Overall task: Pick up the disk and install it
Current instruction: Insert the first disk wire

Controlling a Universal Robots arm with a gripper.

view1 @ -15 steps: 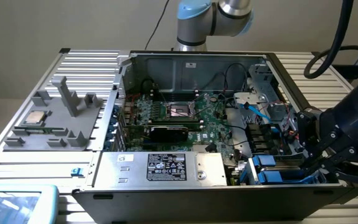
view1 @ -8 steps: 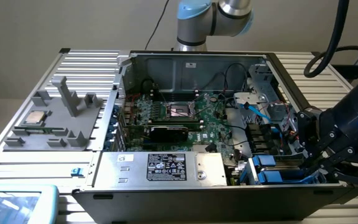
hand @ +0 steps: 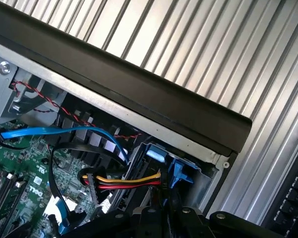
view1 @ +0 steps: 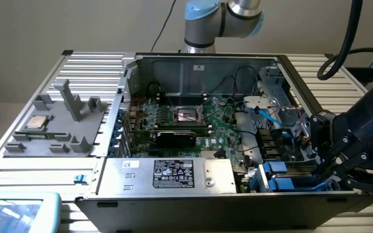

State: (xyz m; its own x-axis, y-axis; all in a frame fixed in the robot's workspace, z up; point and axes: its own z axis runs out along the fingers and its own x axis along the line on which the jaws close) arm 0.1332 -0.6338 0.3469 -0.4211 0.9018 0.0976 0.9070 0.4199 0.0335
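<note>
The disk (view1: 295, 185) sits low in the drive bay at the computer case's front corner, on the exterior view's right; its blue plastic carrier is what shows. My gripper (view1: 327, 173) reaches in over the case wall and is shut on the disk's outer end. In the wrist view the blue carrier tabs (hand: 180, 173) stand edge-on just beyond my dark fingers (hand: 149, 214), inside the bay. The disk's metal body and label are hidden by the bay and my gripper.
A second blue carrier (view1: 277, 167) sits beside it in the bay. A blue data cable (hand: 54, 132) and a yellow-red power lead (hand: 131, 180) hang close. The case's black wall (hand: 139, 94) runs alongside. The silver power supply (view1: 173, 175) and a grey tray (view1: 63, 141) with a processor chip (view1: 36, 122) lie towards the exterior view's left.
</note>
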